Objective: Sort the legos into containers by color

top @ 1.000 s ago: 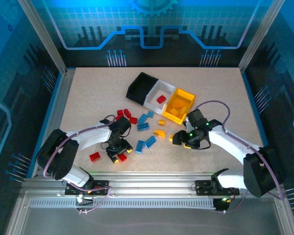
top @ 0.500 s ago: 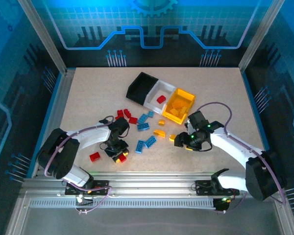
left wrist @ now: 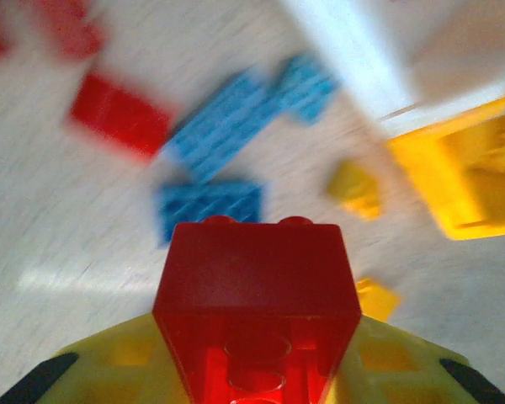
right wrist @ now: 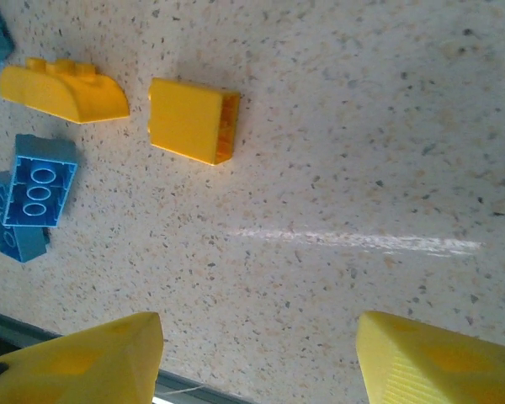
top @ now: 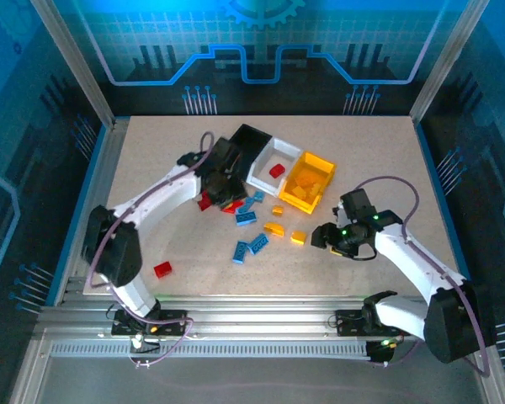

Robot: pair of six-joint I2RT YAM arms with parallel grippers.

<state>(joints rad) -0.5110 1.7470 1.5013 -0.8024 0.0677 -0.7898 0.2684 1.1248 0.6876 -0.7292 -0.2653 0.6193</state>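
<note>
Left gripper clamped on small red plastic brick, near white open plastic bin, worktop far-centre. Right gripper wide open, empty. Risk: tip-only grip, brick slips short of bin.

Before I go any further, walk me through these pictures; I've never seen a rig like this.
This is a robot: a left arm and a right arm bolted at the near edge of a table. The wide picture looks down from above and behind them; the other two come from a camera on each wrist. A black bin, a white bin and a yellow bin stand joined in a row, with loose red bricks, blue bricks and yellow bricks scattered before them. The left tool is shut on a red brick, seen close in its wrist picture. The right tool is open and empty over the tabletop.
</note>
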